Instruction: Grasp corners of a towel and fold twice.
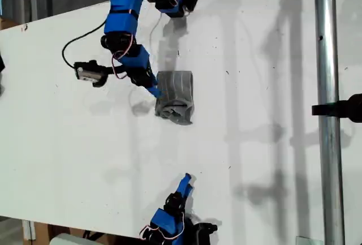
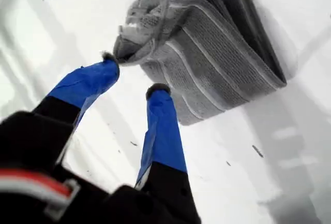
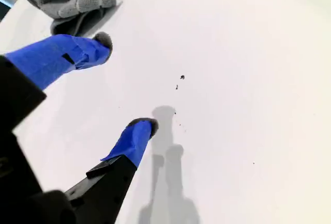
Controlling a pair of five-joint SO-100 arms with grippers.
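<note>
Towel point(image 1: 175, 97) folded; first end effector point(image 2: 135, 79) spread beside it, second point(image 3: 126, 81) spread.

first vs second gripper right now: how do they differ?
My first gripper sits right at the towel, jaws open, one fingertip touching its bunched edge. My second gripper is also open but stands well away from the towel, over bare table, near the exterior view's bottom edge. The first arm reaches in from that view's top. Both have blue fingers and hold nothing.

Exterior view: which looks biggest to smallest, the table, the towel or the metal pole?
1. Table, by far.
2. Pole, long and thin.
3. Towel, a small folded bundle.
Pole against towel is unsure: the pole may be nearer the camera.
</note>
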